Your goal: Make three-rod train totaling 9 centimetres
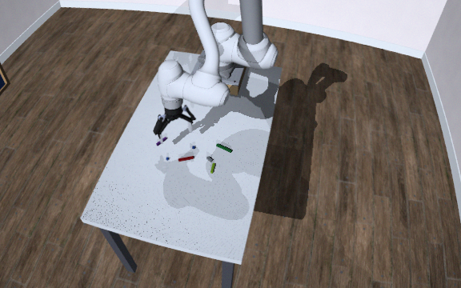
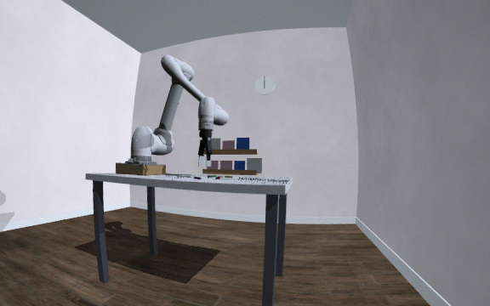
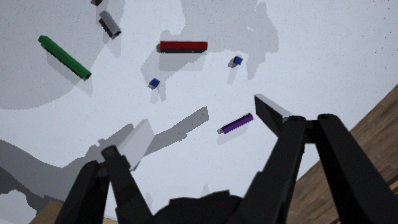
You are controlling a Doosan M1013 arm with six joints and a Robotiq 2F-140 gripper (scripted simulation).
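Wooden flooring surrounds a white table (image 1: 142, 208) that fills the middle of the top view, with the white arm (image 1: 198, 86) mounted at its upper end. We see the gripper (image 1: 173, 127) hanging above the table's left-centre, its black fingers spread fully wide and nothing between them.

Seven rods and cubes lie flat and apart from one another on the table. Just below the gripper in the top view is the purple rod (image 1: 162, 141); in the wrist view it sits right of centre (image 3: 236, 123), close to the right fingertip but not touching it. Lower and to the right we find the red rod (image 1: 186, 158), with one blue cube (image 1: 167, 158) to its left and a second blue cube (image 1: 194, 147) just above its right end. Further right lies the green rod (image 1: 224, 148), slanted, and below it the short grey rod (image 1: 210, 159) with the lime rod (image 1: 213, 168) just beneath. No rods form a line end to end.

In the exterior view, a wall shelf (image 2: 234, 151) with coloured boxes stands behind the table.
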